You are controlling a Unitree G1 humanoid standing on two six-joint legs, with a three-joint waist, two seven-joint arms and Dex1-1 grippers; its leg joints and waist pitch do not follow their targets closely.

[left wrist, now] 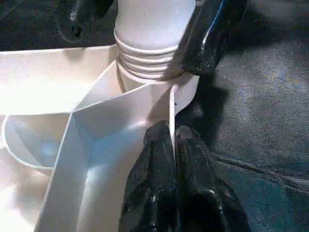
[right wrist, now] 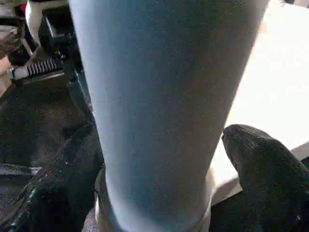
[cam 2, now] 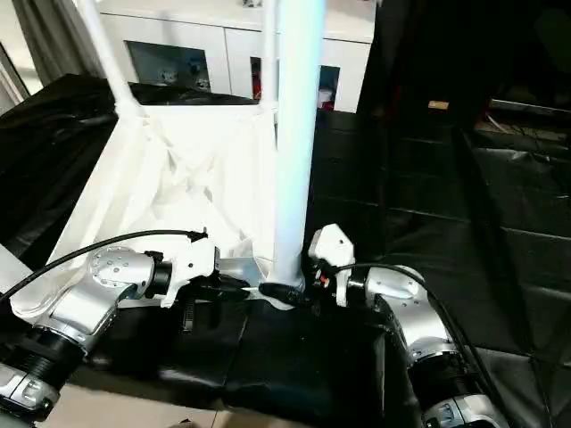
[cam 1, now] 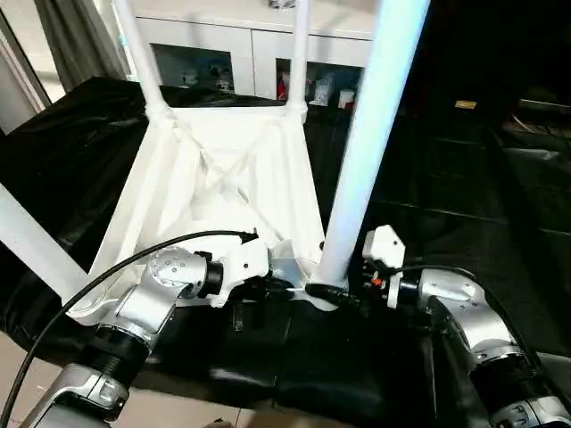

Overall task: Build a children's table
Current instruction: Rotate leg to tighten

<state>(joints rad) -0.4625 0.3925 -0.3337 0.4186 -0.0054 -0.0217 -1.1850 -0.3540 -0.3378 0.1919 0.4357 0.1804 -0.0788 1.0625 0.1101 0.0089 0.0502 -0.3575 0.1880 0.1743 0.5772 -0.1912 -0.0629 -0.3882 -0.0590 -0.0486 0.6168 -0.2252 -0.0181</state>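
the near right leg (cam 1: pixel 361 152) runs off the top edge above the upturned children's table (cam 1: pixel 223 187), so its free end is unseen; the two far legs (cam 1: pixel 143 62) are cut there too. the near left leg (cam 1: pixel 31 245) leaves by the side edge. beyond the children's table, small items inside the cabinet (cam 1: pixel 268 45) are too small to tell.
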